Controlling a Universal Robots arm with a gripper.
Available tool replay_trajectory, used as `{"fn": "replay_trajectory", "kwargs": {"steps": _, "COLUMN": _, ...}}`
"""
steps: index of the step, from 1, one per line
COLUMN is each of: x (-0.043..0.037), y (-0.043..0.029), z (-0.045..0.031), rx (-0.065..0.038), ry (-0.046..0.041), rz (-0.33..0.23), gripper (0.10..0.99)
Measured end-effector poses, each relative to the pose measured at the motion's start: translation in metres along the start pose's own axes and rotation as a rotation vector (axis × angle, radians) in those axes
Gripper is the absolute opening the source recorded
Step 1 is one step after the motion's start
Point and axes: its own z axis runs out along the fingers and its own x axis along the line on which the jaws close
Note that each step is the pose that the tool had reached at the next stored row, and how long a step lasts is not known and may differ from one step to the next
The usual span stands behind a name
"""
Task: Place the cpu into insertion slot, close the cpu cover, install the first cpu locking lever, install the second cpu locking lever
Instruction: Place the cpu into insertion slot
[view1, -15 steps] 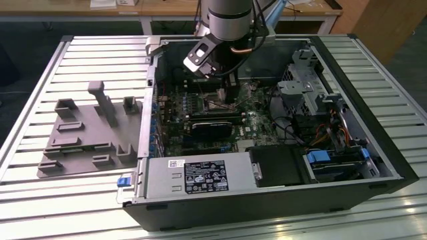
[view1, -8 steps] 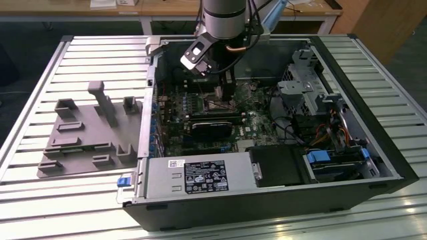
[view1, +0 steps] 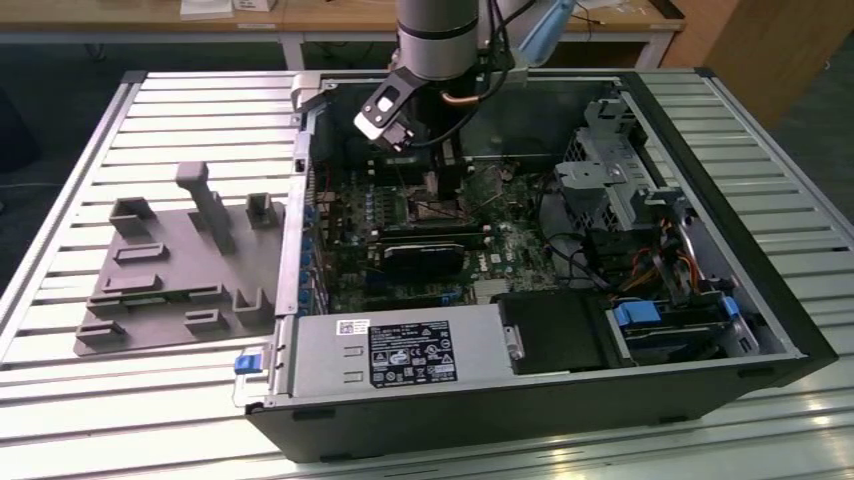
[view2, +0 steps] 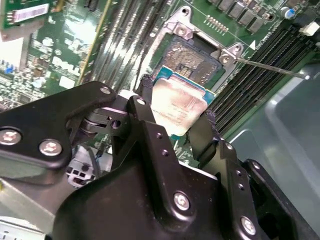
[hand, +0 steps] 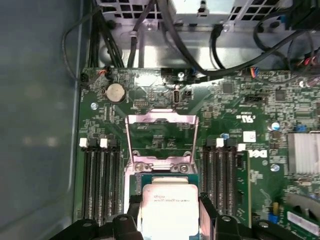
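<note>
My gripper (view2: 177, 102) is shut on the cpu (view2: 181, 107), a flat square chip with a silver top, one black finger on each of two opposite edges. The insertion slot (view2: 192, 56) lies just beyond the chip, its dark centre bare inside a silver rim. I cannot tell whether the chip touches it. In the first wrist view the cpu (hand: 169, 212) sits between the fingers (hand: 134, 212), and the cpu cover (hand: 161, 120) stands swung open beyond it. A thin locking lever (view2: 270, 67) sticks out sideways from the slot's corner. The exterior view shows the gripper (view1: 427, 170) reaching down into the computer case.
Memory slots (hand: 100, 185) flank the socket on both sides. Cables (hand: 165, 30) hang along the case wall beyond the board. A black card (view1: 427, 250), a drive cage (view1: 627, 190) and the power supply (view1: 400, 355) crowd the case. A grey fixture plate (view1: 174, 270) lies at the exterior view's left.
</note>
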Motion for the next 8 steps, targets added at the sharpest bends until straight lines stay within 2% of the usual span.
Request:
{"fn": "replay_trajectory", "kwargs": {"steps": 4, "x": 0.0043, "y": -0.0015, "z": 0.0032, "rx": -0.002, "ry": -0.0001, "rz": 0.002, "gripper": 0.537}}
{"fn": "replay_trajectory", "kwargs": {"steps": 8, "x": 0.0052, "y": -0.0032, "z": 0.0080, "rx": -0.003, "ry": -0.0008, "rz": 0.007, "gripper": 0.537}}
